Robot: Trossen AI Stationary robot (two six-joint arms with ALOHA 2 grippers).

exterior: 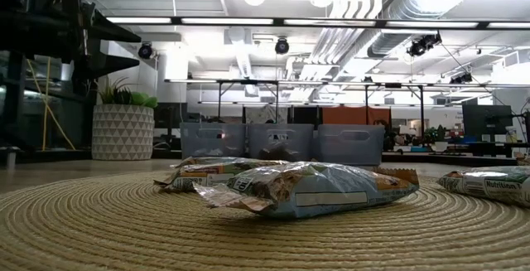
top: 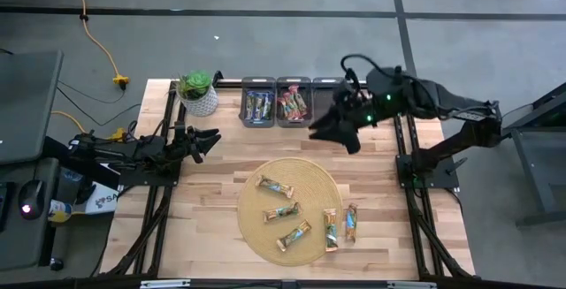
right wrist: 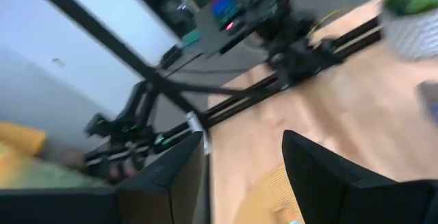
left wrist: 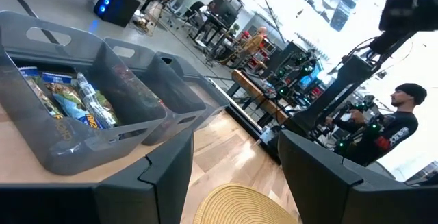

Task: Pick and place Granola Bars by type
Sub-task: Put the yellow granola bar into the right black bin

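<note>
**Both grippers empty, four bars on the mat, one beside it**

Right gripper [top: 329, 130] hangs over the table [top: 212, 209] just in front of the grey bins [top: 287, 103], near the rightmost one. Fingers [right wrist: 171, 176] spread apart, nothing between them. Left gripper [top: 210, 140] sits at the left side of the table, beside the potted plant [top: 198, 93]. Fingers [left wrist: 157, 183] also spread, nothing held.

Granola Bars [top: 287, 212]: three lie on the round woven mat [top: 256, 227], two more at its right edge, side by side, the outer one on the wood. Left bin [top: 258, 105] holds blue-wrapped bars, middle bin [top: 294, 103] holds red/pink ones. Third bin is mostly hidden by the right arm; can't tell its contents.

Low view: one bar [exterior: 323, 190] crumpled in the foreground on the mat, bins in a row behind it.
</note>
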